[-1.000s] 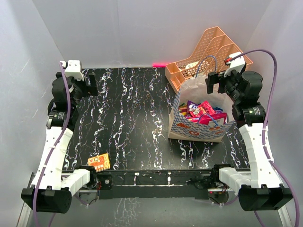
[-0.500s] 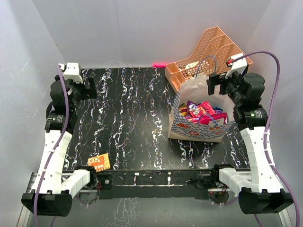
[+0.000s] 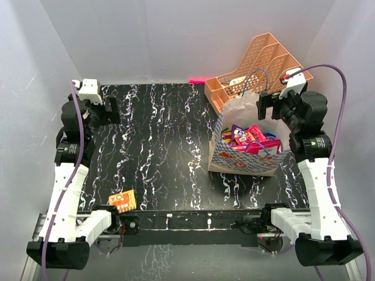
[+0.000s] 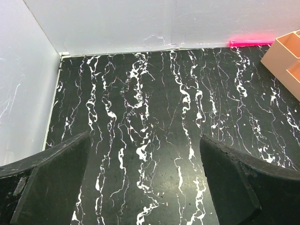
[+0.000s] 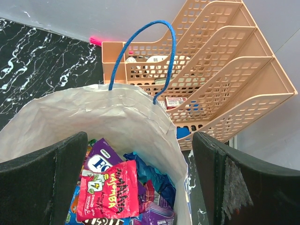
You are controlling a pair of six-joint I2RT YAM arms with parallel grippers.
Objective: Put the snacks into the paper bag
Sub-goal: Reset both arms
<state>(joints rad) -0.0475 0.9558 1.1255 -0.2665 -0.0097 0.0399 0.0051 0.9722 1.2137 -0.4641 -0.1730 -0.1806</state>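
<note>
The cream paper bag (image 3: 243, 162) with a blue patterned band stands upright at the right of the table. It is filled with snacks (image 3: 249, 138) in pink, purple and blue. In the right wrist view a pink packet (image 5: 110, 190) lies on top of a purple one (image 5: 99, 157), inside the bag's wall (image 5: 93, 108). My right gripper (image 3: 268, 104) (image 5: 139, 140) hangs open above the bag's far rim and holds nothing. One orange snack packet (image 3: 122, 201) lies alone near the front left edge. My left gripper (image 3: 112, 108) (image 4: 144, 150) stands open over bare table at the far left.
A peach mesh file organizer (image 3: 258, 70) (image 5: 220, 70) leans behind the bag with small items in it. The bag's blue cord handle (image 5: 157, 28) arches up in front of it. A pink strip (image 3: 197, 80) lies at the back wall. White walls close in three sides.
Both arms have shifted only slightly. Bag, snacks and the orange packet have not moved. Both grippers stay open.
</note>
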